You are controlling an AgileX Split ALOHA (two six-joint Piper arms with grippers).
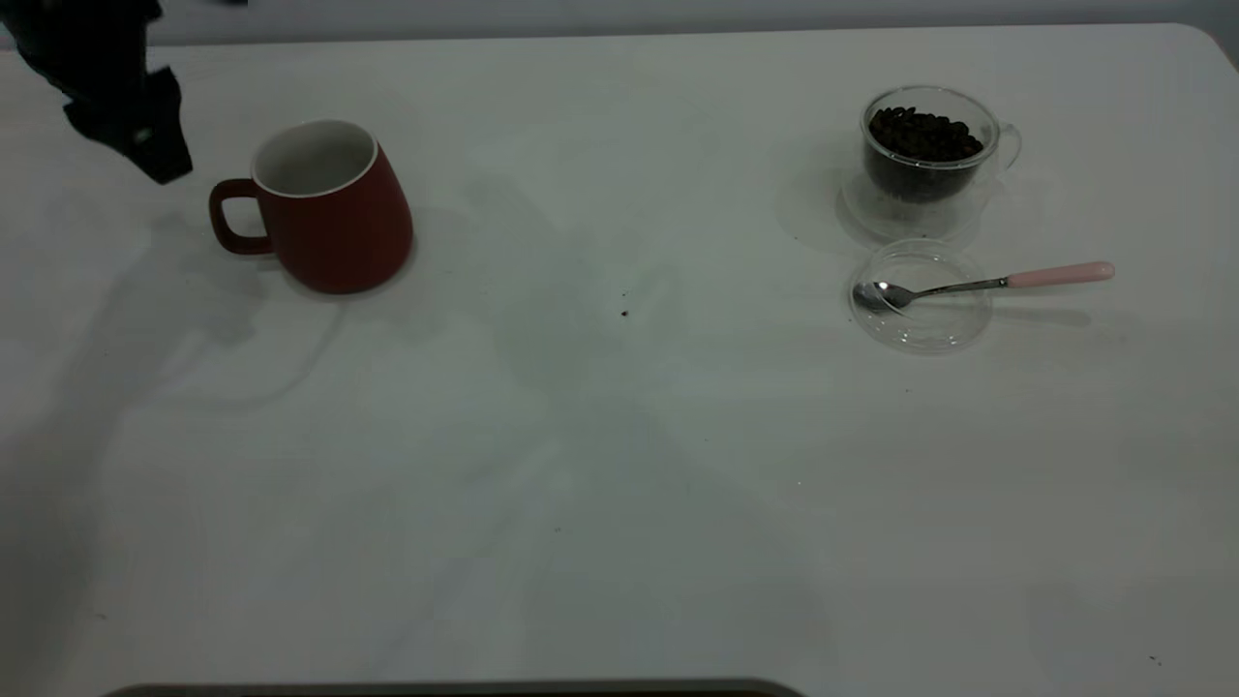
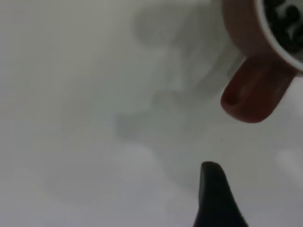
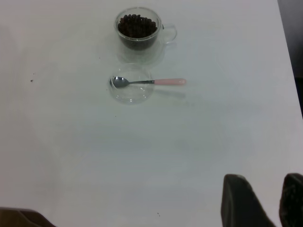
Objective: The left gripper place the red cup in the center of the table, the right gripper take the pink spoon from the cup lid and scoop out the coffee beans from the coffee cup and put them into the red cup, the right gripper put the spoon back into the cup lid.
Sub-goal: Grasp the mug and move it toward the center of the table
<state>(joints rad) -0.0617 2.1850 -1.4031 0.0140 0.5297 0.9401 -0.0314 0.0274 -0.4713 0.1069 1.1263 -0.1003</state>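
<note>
Red cup (image 1: pixel 334 208) rigid, glazed, likely slippery; handle (image 1: pixel 232 218) nearest left end effector (image 1: pixel 145 145), best gripped there. Left finger gap is wide.

A lab-like test setup: bare white table (image 1: pixel 619 484), plain grey wall behind.

The left gripper (image 1: pixel 145 145) hangs above the far left corner of the worktop (image 1: pixel 619 465), its dark arm entering from the upper left edge of the exterior view. Only one black fingertip (image 2: pixel 213 194) shows in the left wrist view, but its jaws are open. The right gripper (image 3: pixel 265 201) appears only in its own wrist view, two dark fingers (image 3: pixel 241 201) apparently parted, raised clear of the worktop.
</note>
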